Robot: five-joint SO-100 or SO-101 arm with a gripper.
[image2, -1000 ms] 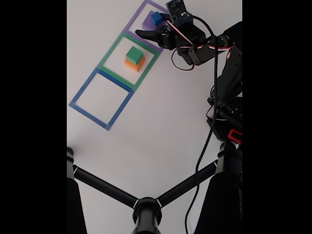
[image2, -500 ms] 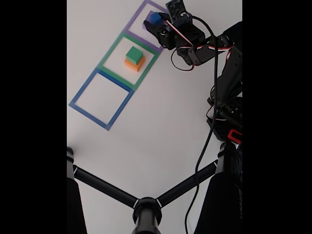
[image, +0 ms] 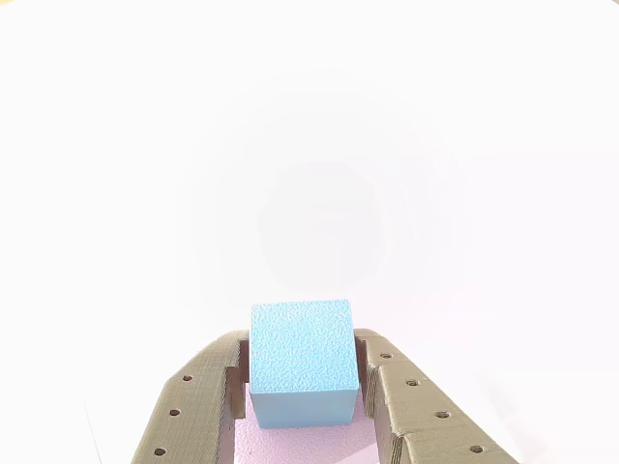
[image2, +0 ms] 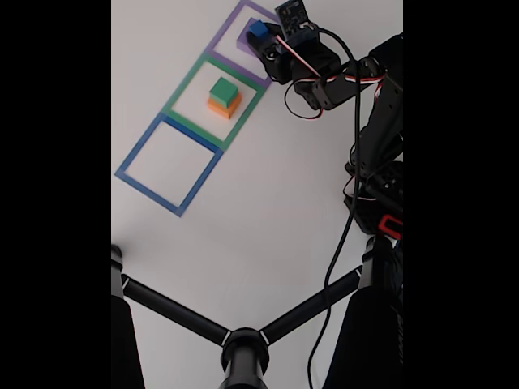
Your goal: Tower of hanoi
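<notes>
Blue foam sits squeezed between my two tan printed fingers (image: 406, 406): my pincer (image: 301, 387) is closed on the small blue cube (image: 302, 360), a finger pressed to each side, with a pale purple surface just beneath it in the other view. In the fixed view the blue cube (image2: 258, 30) sits atop the purple block (image2: 242, 38) inside the purple taped square (image2: 225, 34); next along, the green cube (image2: 223, 91) is stacked on the orange block (image2: 225, 108) in the green taped square (image2: 186, 83), and the blue taped square (image2: 134, 156) lies beyond on the white table (image2: 268, 203)

The blue cube (image: 301, 360) looks like grainy matt foam; the gripper (image: 302, 387) fingers (image: 193, 401) are ridged, layered printed plastic; the table (image2: 259, 203) is smooth matt white.
</notes>
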